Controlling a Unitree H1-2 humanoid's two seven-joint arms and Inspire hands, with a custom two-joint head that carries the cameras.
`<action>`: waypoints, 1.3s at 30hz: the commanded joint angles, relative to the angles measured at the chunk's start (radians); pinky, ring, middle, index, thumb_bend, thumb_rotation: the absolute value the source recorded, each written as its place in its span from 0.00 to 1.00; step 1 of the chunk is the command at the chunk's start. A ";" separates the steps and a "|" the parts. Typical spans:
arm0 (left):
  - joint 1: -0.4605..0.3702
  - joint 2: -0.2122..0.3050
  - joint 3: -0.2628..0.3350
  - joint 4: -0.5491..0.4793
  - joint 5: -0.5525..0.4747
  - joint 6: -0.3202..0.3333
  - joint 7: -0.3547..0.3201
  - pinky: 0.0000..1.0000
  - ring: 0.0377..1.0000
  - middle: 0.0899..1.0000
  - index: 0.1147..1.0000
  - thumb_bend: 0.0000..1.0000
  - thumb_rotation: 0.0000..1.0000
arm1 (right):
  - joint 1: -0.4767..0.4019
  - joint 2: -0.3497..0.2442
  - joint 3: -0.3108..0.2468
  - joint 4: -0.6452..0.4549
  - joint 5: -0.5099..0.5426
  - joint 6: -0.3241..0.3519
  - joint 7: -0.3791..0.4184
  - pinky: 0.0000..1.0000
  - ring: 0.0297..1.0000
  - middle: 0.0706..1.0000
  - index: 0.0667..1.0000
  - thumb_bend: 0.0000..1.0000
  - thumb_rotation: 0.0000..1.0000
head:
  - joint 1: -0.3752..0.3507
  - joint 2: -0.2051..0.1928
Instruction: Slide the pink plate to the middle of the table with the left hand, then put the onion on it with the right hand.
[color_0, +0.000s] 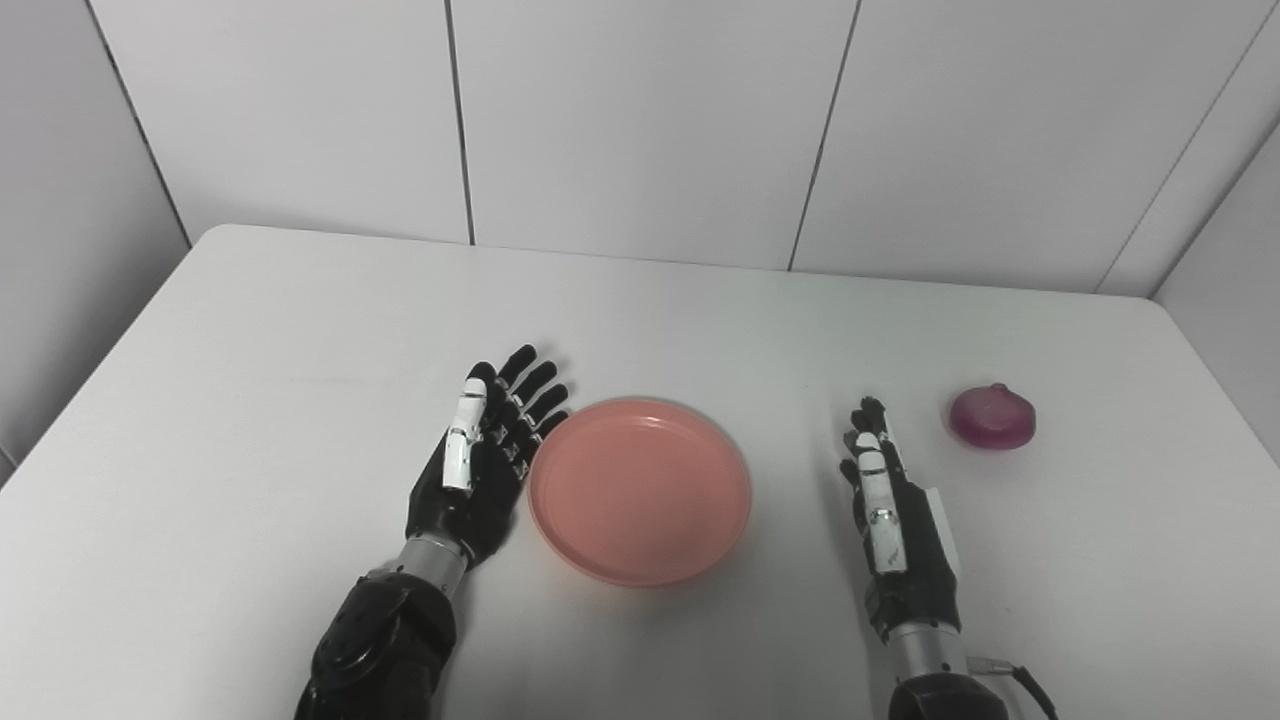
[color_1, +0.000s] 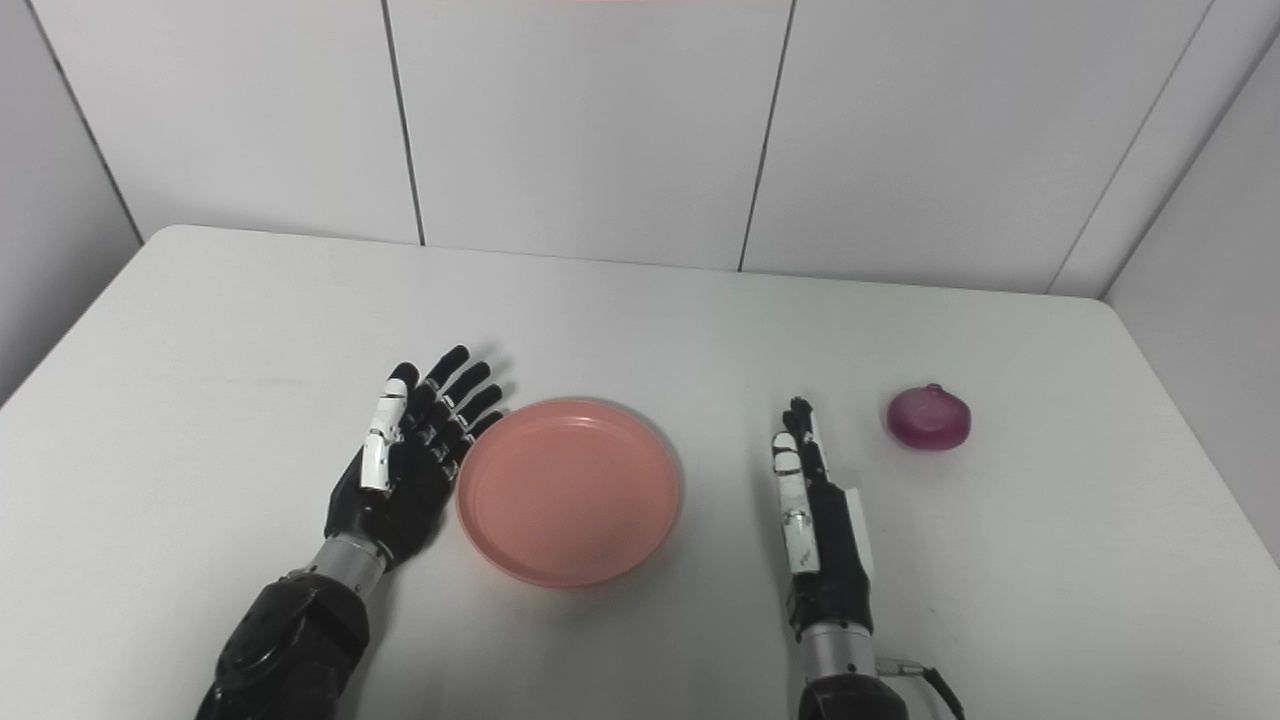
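Observation:
A round pink plate (color_0: 640, 488) lies flat near the middle of the white table (color_0: 300, 320), with nothing on it. My left hand (color_0: 485, 455) rests open on edge right beside the plate's left rim, palm turned toward it, fingers straight and spread. A purple onion (color_0: 992, 416) sits alone on the table to the right. My right hand (color_0: 892, 515) stands open on edge between the plate and the onion, fingers straight and pointing away from me, a hand's width short of the onion.
White wall panels (color_0: 640, 120) rise behind the table's far edge and close in at both sides. The table's rounded far corners are in view.

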 joint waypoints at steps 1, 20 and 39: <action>-0.004 0.005 0.006 0.016 -0.004 -0.003 0.002 0.92 0.92 0.93 0.90 0.42 1.00 | -0.028 -0.008 0.002 -0.070 -0.074 0.014 -0.026 0.91 0.91 0.93 0.94 0.36 1.00 | -0.010 0.000; -0.008 0.008 0.032 0.032 -0.010 -0.010 -0.010 0.90 0.90 0.90 0.88 0.43 1.00 | -0.142 -0.171 -0.011 -0.159 -0.571 -0.016 -0.071 0.74 0.85 0.90 0.92 0.59 0.61 | -0.077 0.001; -0.004 0.016 0.043 0.023 -0.029 -0.008 -0.020 0.91 0.90 0.91 0.90 0.42 1.00 | -0.244 -0.300 -0.081 -0.143 -0.753 0.081 -0.025 0.72 0.84 0.90 0.89 0.87 0.29 | -0.121 -0.005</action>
